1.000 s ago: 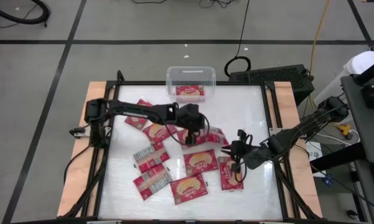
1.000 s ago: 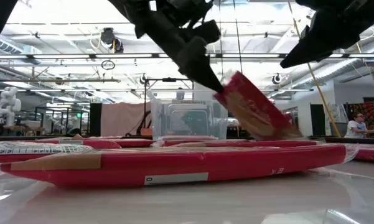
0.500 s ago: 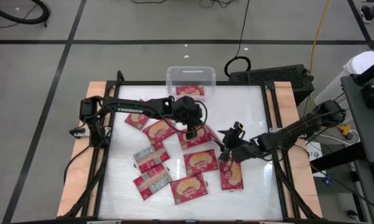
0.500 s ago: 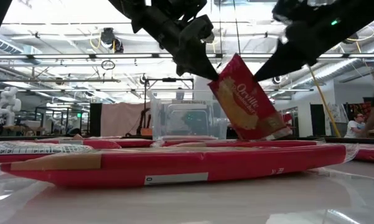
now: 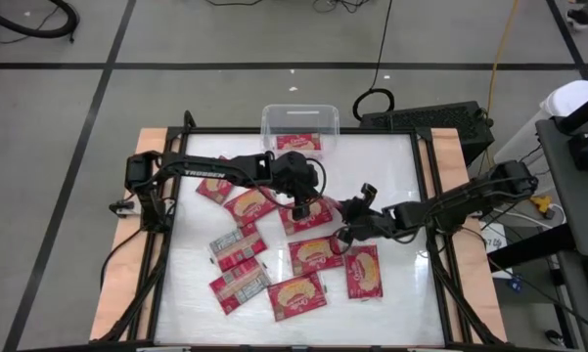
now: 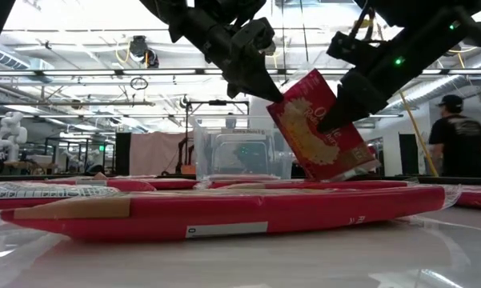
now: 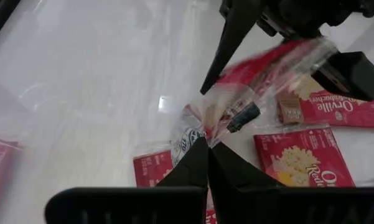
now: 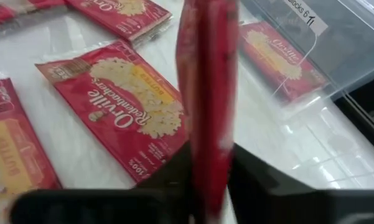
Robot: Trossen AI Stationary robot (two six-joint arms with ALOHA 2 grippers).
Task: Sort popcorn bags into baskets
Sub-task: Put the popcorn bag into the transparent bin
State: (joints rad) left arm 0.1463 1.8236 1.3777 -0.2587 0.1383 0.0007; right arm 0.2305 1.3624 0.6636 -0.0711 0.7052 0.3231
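One red popcorn bag (image 6: 318,128) stands tilted above the table's middle, and both grippers are shut on it. My left gripper (image 5: 301,206) is at its upper corner. My right gripper (image 5: 345,223) is at the side toward the table's right. Several more red bags (image 5: 316,254) lie flat on the white table around them. The clear basket (image 5: 270,125) stands at the far edge with one bag (image 5: 298,143) lying inside. My left gripper pinches the clear wrapper edge (image 7: 203,127) at the bag's upper corner between its fingertips, coming slantwise down from the table's left. The bag hangs tilted below it. My right gripper has the bag edge-on (image 8: 206,118) between its two fingers (image 8: 252,171), one on each flat face, reaching slantwise down from the table's right. Whether the bag's lower corner (image 6: 362,170) touches the bags beneath, I cannot tell.
Flat bags cover the table's middle and near left (image 5: 239,286), and one lies close in front of the low camera (image 6: 224,212). Bare white table shows at the far right (image 5: 391,166). A person (image 6: 460,136) stands in the room beyond the table.
My right gripper has gone toward the table's left and down to the hanging bag and has taken hold of its right side. My left gripper has rolled and risen a little, turning the bag so that its picture face shows toward the near edge.
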